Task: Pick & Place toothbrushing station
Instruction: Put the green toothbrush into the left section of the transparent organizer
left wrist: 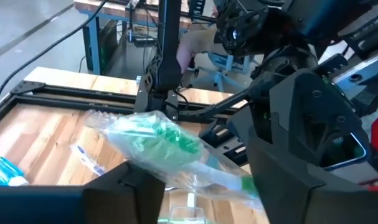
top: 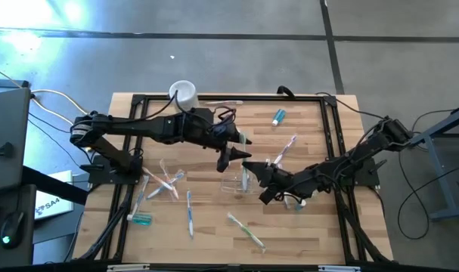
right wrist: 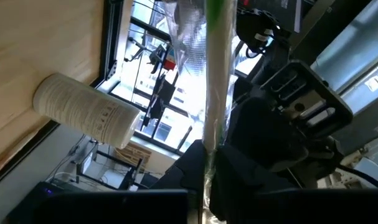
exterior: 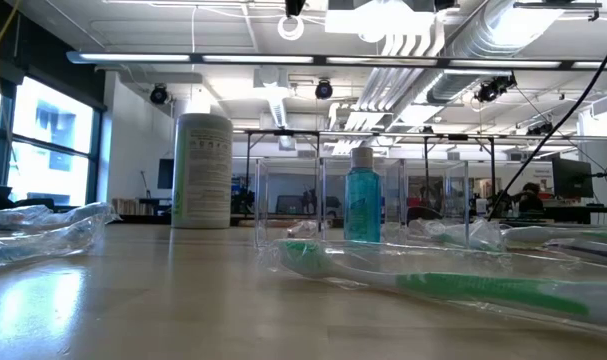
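Observation:
A green toothbrush in a clear wrapper [right wrist: 208, 74] hangs in the air over the table's middle, above a small clear cup [top: 234, 185]. My right gripper [top: 253, 172] comes in from the table's right and is shut on it. My left gripper [left wrist: 201, 186] reaches in from the left and is open. Its fingers stand on either side of the brush's wrapped green head [left wrist: 160, 140]; whether they touch it I cannot tell. My right gripper pinches the wrapped toothbrush by its shaft [right wrist: 207, 146] between its two fingers. The fingers come in about level from the table's right and lie across the brush. The brush is lifted clear of the table, its head end reaching out toward my left gripper.
A tall white cylinder [top: 184, 92] stands at the far edge. Wrapped toothbrushes lie loose at the left [top: 165, 181], near middle [top: 190, 211], near right [top: 248, 230] and right of centre [top: 286, 147]. Teal tubes lie at the far right [top: 278, 115] and near left [top: 141, 219]. A black frame [top: 329, 136] borders the tabletop.

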`<act>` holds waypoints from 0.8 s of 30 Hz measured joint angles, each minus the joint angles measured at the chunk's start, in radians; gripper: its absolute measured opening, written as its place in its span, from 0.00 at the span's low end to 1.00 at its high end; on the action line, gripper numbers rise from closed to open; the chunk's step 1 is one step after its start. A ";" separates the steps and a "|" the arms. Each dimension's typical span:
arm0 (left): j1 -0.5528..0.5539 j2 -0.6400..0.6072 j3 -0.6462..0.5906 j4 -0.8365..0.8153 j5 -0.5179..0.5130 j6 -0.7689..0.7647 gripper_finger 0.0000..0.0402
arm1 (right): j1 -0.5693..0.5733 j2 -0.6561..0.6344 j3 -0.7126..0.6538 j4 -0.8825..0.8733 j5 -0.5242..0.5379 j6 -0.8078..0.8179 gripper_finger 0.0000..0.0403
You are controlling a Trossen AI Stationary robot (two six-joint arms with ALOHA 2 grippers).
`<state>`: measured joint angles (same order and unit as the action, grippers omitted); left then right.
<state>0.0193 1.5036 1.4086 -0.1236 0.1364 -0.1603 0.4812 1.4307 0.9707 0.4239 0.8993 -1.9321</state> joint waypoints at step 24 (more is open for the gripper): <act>-0.002 0.001 0.000 -0.003 0.006 0.033 0.01 | 0.000 0.001 0.001 -0.193 0.007 0.156 0.18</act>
<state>0.0177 1.5047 1.4082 -0.1268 0.1429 -0.1269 0.4808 1.4315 0.9718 0.2308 0.9067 -1.7763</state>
